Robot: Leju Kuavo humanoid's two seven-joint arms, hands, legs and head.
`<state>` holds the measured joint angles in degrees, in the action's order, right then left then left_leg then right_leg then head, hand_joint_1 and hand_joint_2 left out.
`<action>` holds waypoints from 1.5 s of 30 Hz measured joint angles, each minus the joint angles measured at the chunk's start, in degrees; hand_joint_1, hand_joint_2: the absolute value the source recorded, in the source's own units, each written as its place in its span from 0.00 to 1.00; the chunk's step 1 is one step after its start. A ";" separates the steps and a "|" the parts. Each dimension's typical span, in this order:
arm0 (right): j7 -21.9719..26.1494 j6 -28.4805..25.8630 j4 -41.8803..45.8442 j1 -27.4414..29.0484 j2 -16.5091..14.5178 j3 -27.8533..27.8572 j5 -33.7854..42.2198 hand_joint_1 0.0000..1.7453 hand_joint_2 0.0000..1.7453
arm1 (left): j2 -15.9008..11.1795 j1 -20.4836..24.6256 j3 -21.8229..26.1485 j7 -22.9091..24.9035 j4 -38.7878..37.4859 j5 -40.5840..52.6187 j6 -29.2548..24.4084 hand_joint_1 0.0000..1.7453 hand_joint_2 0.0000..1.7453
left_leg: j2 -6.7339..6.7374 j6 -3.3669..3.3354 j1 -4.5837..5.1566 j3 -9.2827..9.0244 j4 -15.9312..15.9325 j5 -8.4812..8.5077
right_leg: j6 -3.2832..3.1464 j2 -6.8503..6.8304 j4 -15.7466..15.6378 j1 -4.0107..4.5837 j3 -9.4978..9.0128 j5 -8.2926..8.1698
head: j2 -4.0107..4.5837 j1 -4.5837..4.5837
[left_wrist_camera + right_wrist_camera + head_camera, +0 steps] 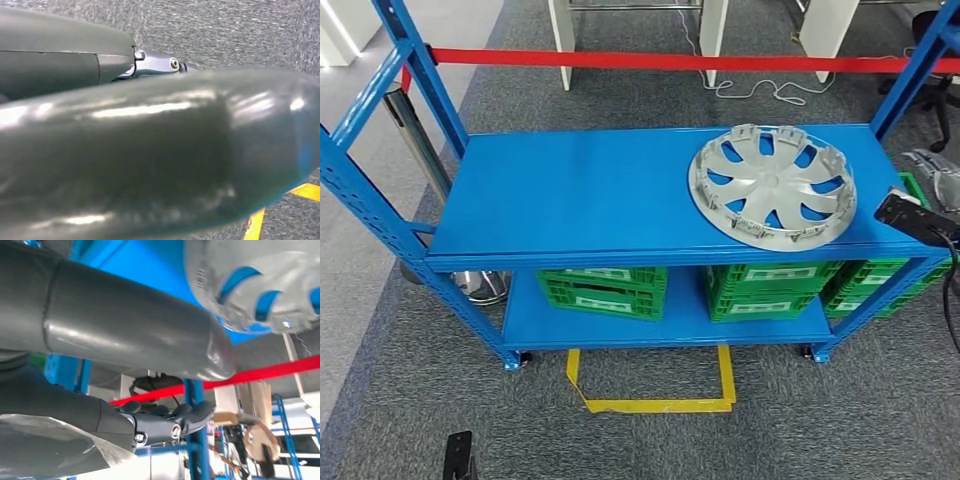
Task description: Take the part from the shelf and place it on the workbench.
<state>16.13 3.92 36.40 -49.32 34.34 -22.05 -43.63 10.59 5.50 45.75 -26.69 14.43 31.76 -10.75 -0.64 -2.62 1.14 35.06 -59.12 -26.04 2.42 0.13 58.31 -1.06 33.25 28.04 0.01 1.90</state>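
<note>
Up top, the hubcap (772, 185) lies flat on the right end of the blue shelf (576, 190), untouched. Right hand (916, 218) hovers just beside its edge, fingers (166, 422) apart and holding nothing. Left hand (158, 150) hangs over carpet; its grip cannot be told. Green crates (603, 292) sit below.

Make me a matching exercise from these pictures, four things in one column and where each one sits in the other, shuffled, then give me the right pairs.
Things:
1. silver wheel cover
2. green crates
3. yellow tape outline
4. red barrier belt

Places:
A. on the carpet in front of the blue shelf
B. stretched behind the shelf
C. on the top shelf board, toward the right end
D. on the lower shelf board

Pairs: 1-C, 2-D, 3-A, 4-B
</note>
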 joint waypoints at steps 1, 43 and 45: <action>0.00 -0.01 0.01 0.04 0.01 0.02 0.00 0.00 0.00 | -0.04 -0.02 0.00 0.00 0.00 0.00 -0.02 0.00 0.00 | 0.02 0.22 -0.01 0.03 -0.26 -0.26 | -0.28 0.02 -0.01 -0.09 -0.12 0.03 | 0.01 0.02; 0.03 -0.01 0.02 -0.19 0.09 0.01 0.03 0.00 0.00 | -0.03 -0.14 -0.02 -0.02 -0.07 0.01 -0.05 0.00 0.00 | 0.17 1.78 -1.19 3.23 -2.54 2.40 | -0.71 -0.08 -0.42 -0.36 -2.03 1.03 | 0.01 0.58; 0.05 0.00 0.03 -0.24 0.09 0.01 0.01 0.00 0.00 | 0.05 -0.11 -0.02 -0.02 -0.14 0.03 -0.05 0.00 0.00 | 0.09 1.55 -1.16 2.46 -0.64 2.30 | -0.41 0.02 -0.29 -0.17 -1.82 1.25 | 0.01 0.62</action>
<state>16.17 3.92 36.42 -49.57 34.42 -22.04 -43.61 10.64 5.39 45.73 -26.71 14.28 31.79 -10.80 -0.54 -1.07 -0.03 37.51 -59.76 -23.74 2.01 0.15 58.02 -1.23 31.43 29.29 0.02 2.52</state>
